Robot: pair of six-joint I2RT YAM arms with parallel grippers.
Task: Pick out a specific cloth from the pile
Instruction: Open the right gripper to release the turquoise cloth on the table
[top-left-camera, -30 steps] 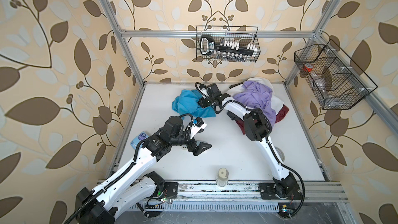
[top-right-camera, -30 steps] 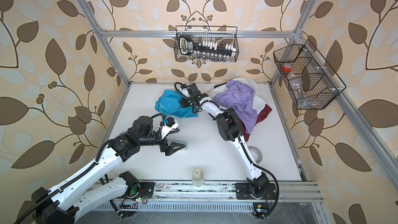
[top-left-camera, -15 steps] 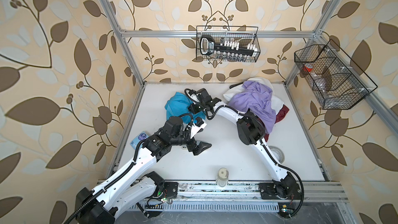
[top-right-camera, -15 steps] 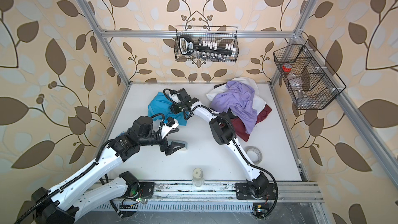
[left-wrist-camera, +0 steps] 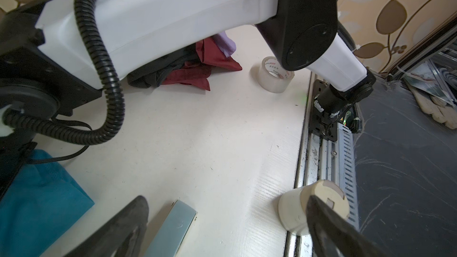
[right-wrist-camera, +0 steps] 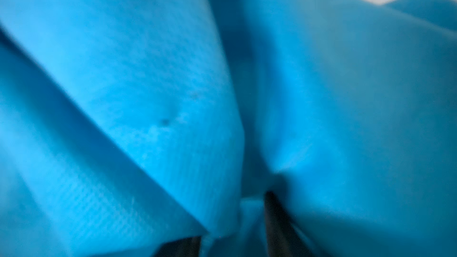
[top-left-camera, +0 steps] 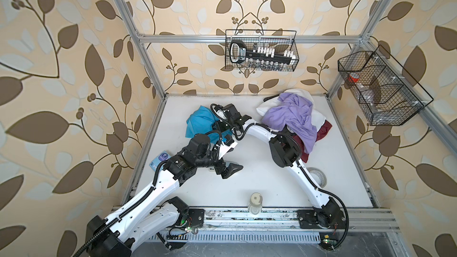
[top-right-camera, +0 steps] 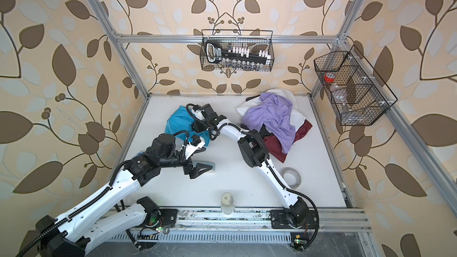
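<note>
The turquoise cloth (top-left-camera: 197, 124) (top-right-camera: 178, 124) lies bunched on the white table at the back left, apart from the pile (top-left-camera: 294, 117) (top-right-camera: 272, 117) of lavender, white, maroon and dark garments at the back right. My right gripper (top-left-camera: 218, 127) (top-right-camera: 197, 127) reaches across and points down into the cloth's right edge. In the right wrist view the cloth (right-wrist-camera: 173, 95) fills the frame; my right gripper (right-wrist-camera: 232, 215) has its dark fingers parted, with a fold of cloth between them. My left gripper (top-left-camera: 230, 169) (left-wrist-camera: 222, 218) hangs open over a pale blue boxy object.
A roll of clear tape (top-left-camera: 317, 178) (left-wrist-camera: 274, 77) lies at the front right near the right arm's base. A small cream jar (top-left-camera: 256, 201) (left-wrist-camera: 304, 208) stands at the front edge. Wire baskets (top-left-camera: 262, 50) (top-left-camera: 380, 90) hang on the back and right walls.
My right gripper dragged the turquoise cloth leftward, away from the pile, and its fingers have now parted. The left arm has stayed where it was.
</note>
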